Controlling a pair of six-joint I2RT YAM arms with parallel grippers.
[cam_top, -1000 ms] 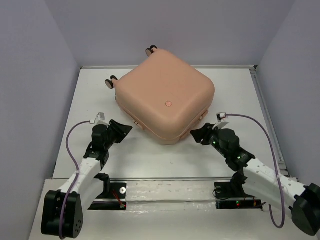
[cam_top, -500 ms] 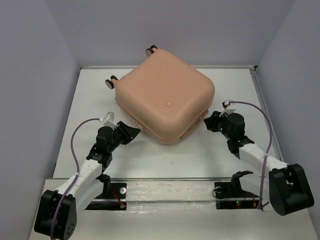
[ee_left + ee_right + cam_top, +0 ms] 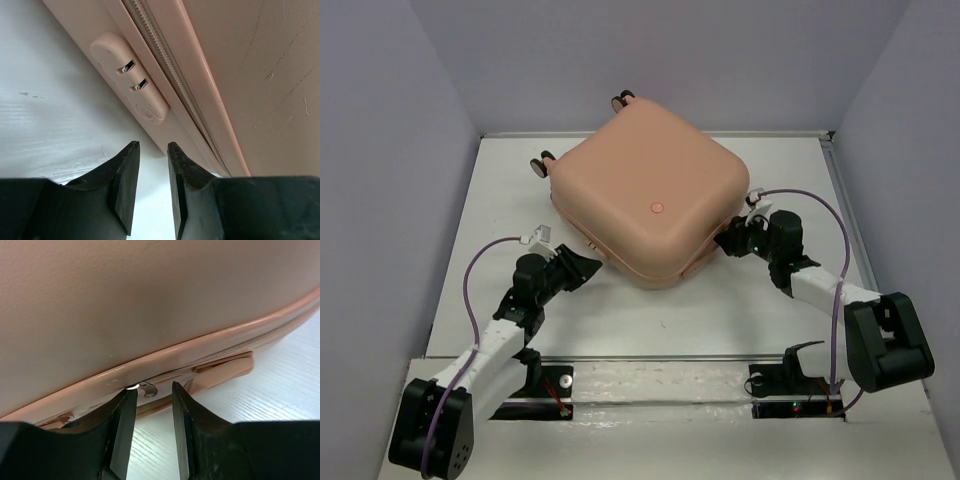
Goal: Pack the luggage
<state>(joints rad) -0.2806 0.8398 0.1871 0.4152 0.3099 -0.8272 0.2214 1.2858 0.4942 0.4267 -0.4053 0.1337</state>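
Found luggage (image 3: 655,195) shut, lying flat mid-table (image 3: 790,170) toward the far edge, one corner aimed at the near edge. Judged rigid, smooth, slippery and probably light; best taken at the zipper seam (image 3: 165,65). Noted peach-pink shell, rounded corners, round button mark. Observed left gripper (image 3: 152,147) parted and empty; right gripper (image 3: 152,390) parted astride a metal fitting (image 3: 145,388), unclamped.

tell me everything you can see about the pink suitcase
The luggage is a peach-pink hard-shell case, squarish with rounded corners, closed and lying flat, turned cornerwise on the white table. Its shell bears a round button mark; two wheels show at the far edge, and a zipper runs along the seam.
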